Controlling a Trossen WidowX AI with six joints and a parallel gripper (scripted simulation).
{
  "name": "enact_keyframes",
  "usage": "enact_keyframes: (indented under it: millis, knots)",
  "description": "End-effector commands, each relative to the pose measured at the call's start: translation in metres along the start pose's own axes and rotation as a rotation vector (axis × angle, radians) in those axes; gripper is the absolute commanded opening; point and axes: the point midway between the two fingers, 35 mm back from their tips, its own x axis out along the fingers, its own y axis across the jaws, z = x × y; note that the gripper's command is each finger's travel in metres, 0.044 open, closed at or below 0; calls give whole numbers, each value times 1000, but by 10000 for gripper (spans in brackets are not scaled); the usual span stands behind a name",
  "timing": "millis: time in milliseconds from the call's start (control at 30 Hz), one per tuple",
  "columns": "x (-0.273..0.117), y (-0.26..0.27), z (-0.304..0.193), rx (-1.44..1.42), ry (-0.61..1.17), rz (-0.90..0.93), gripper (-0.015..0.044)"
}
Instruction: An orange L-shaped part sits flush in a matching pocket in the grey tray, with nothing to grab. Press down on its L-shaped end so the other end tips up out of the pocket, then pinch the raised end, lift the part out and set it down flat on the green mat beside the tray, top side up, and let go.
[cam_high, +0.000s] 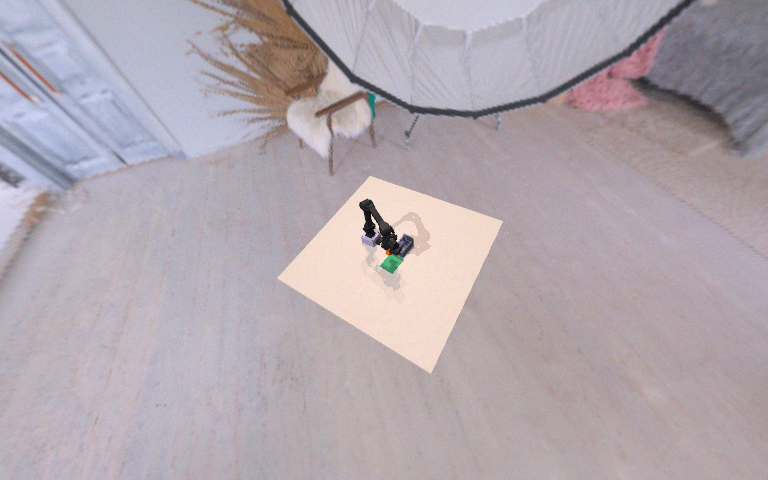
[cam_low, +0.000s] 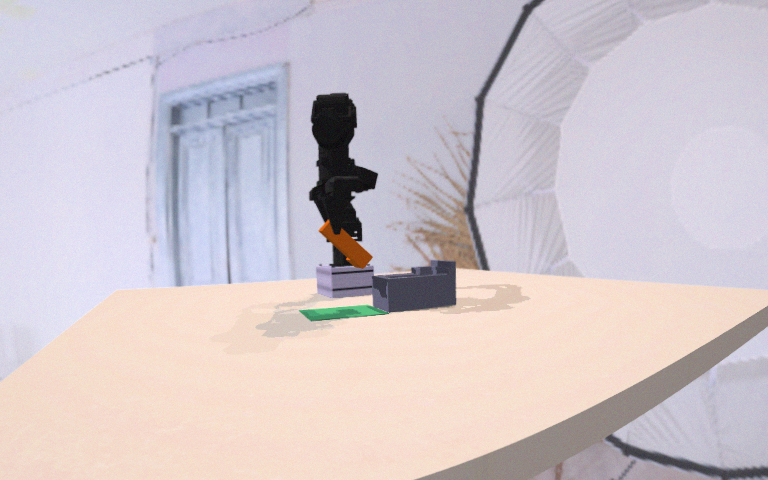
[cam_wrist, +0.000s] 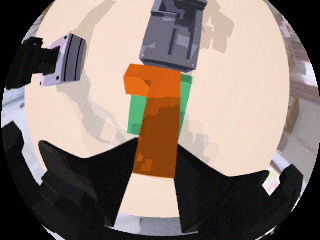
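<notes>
The orange L-shaped part (cam_high: 387, 252) (cam_low: 350, 246) (cam_wrist: 162, 112) is out of the tray and held in the air, steeply tilted. My gripper (cam_low: 335, 230) (cam_wrist: 156, 145) is shut on its straight end. Its L-shaped end hangs lower and points toward the tray. The grey tray (cam_high: 406, 244) (cam_low: 416, 295) (cam_wrist: 152, 46) stands beside the green mat, and its visible pocket holds no part. The green mat (cam_high: 390, 264) (cam_low: 318, 314) (cam_wrist: 185, 100) lies flat, below the part in the wrist view and partly hidden by it there. The part does not touch the mat.
The arm's pale base block (cam_high: 370, 239) (cam_low: 345, 281) (cam_wrist: 62, 60) stands behind the mat and tray in the exterior view. The tray has a raised block (cam_low: 444, 268) at its end away from the mat. The arm's shadows fall across the mat and tabletop (cam_high: 362, 300).
</notes>
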Motion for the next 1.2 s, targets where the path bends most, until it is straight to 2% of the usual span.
enact_keyframes:
  millis: [0,1167]
  knots:
    - [0,0,-14,-2,1,-3,0]
    - [47,0,-14,-2,1,-3,0]
